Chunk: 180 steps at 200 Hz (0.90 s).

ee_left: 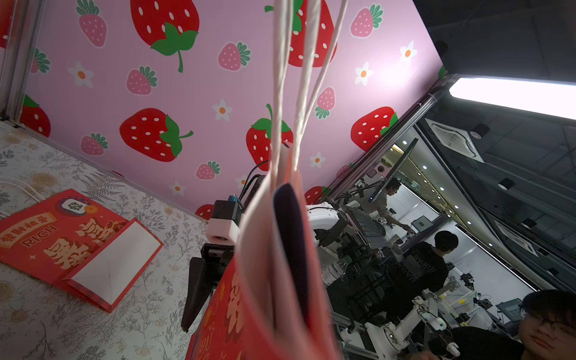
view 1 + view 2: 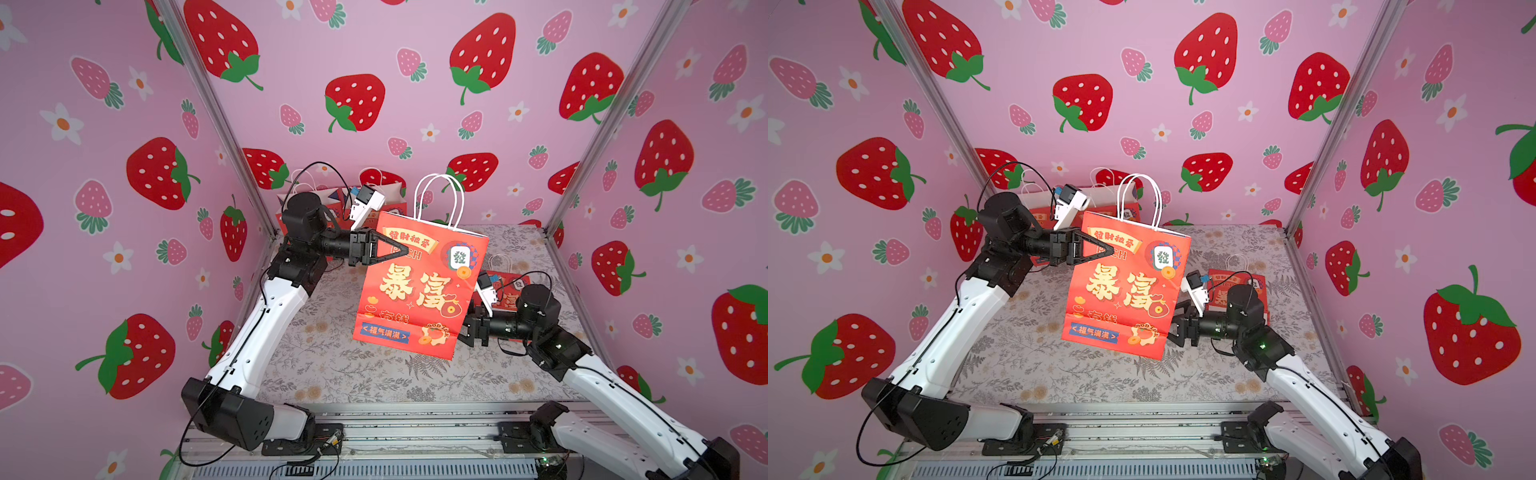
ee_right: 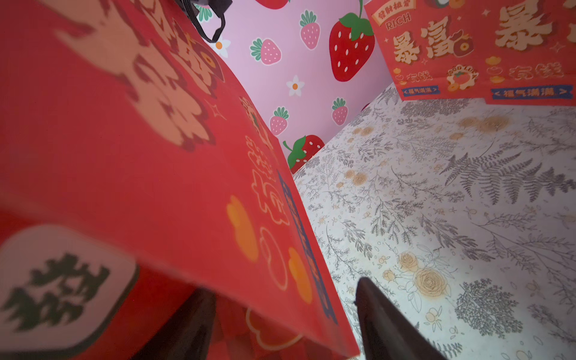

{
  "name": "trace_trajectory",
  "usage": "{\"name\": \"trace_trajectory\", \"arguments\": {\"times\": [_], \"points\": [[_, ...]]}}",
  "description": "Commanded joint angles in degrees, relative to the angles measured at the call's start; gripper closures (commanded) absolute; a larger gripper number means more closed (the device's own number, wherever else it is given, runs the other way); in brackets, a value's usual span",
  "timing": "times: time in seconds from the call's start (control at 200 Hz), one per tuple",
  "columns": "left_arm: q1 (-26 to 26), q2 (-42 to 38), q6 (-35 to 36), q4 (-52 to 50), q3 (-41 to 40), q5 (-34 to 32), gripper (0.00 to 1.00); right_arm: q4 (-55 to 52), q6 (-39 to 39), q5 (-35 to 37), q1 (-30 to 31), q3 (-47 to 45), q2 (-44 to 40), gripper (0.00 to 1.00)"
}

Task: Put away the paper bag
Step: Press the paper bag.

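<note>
Nearest, the right gripper (image 2: 462, 332) stands open astride the lower corner of the red printed paper bag (image 2: 415, 291), perhaps not touching it; farther back, the left gripper (image 2: 401, 251) pinches its upper edge tight, hanging it above the floral-cloth table (image 2: 332, 374).

Paper bag (image 1: 265, 296): red outside, white inside, seen edge-on and blurred at close range.
Handles (image 1: 282, 78): white cords rising from the bag's mouth out of frame.
Left gripper (image 1: 285, 199): clamped on the bag's rim, with one dark finger (image 1: 293, 243) against the white inner wall.
Right gripper (image 1: 198, 296): one dark finger showing just beside the bag's red face, next to a white camera housing (image 1: 223, 229).
Second bag (image 1: 62, 243): lying flat on the floral table cover (image 1: 140, 327), white folded base showing.
Backdrop: pink strawberry wall (image 1: 187, 93); people (image 1: 430, 265) at benches beyond.
</note>
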Motion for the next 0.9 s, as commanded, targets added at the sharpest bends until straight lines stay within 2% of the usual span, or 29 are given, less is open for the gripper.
{"name": "trace_trajectory", "arguments": {"times": [0.0,0.49,0.895], "points": [[-1.3,-0.11,-0.4,2.9,-1.5,-2.39,1.0,3.26,0.56,1.98,0.65,2.38,0.06,0.32],[-2.32,-4.72,9.82,-7.89,-6.87,0.08,1.0,-3.43,-4.2,5.28,0.35,8.94,-2.41,0.32],[-3.2,-5.65,13.27,-11.39,-8.47,0.54,1.0,-4.16,-4.02,5.02,-1.34,14.2,-1.0,0.32]]}}
